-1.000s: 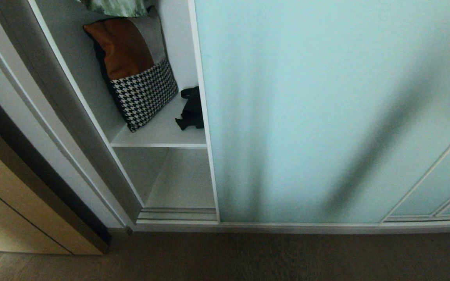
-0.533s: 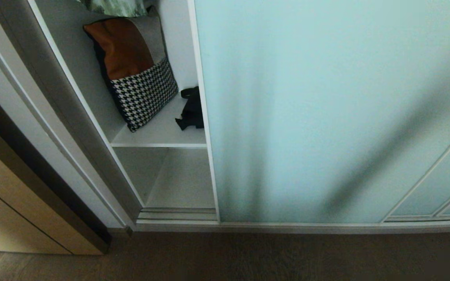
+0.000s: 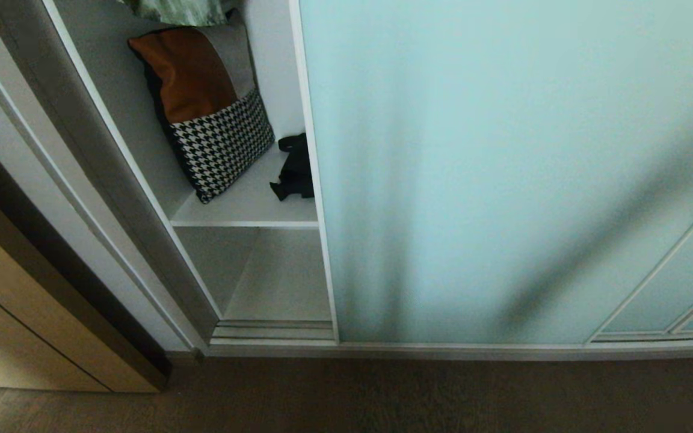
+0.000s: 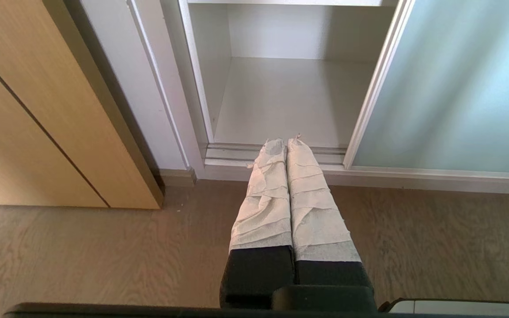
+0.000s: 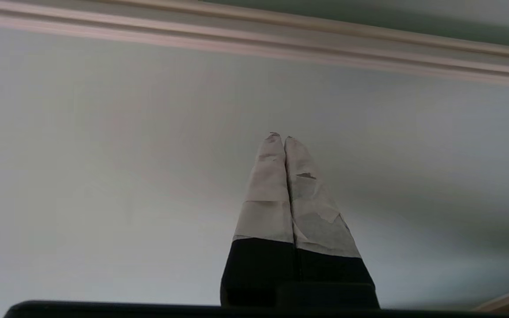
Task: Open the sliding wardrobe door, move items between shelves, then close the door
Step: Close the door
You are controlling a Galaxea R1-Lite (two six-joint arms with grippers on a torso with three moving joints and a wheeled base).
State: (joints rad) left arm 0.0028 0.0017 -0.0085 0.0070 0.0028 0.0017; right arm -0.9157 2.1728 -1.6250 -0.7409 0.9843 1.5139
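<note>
I see the door (image 3: pixel 503 180) partly slid, and the bundle (image 3: pixel 294 168) at the shelf's (image 3: pixel 244 207) right edge beside a cushion (image 3: pixel 208 108). It looks soft and light; I'd pinch a strap. Right tool (image 5: pixel 279 138) is pressed together, empty, facing glass; left tool (image 4: pixel 286 142) likewise, low.

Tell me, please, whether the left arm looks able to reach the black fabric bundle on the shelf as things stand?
Probably yes: the sliding wardrobe door leaves a gap, and the black fabric bundle shows at its edge, partly hidden. The shut left gripper points lower.
</note>
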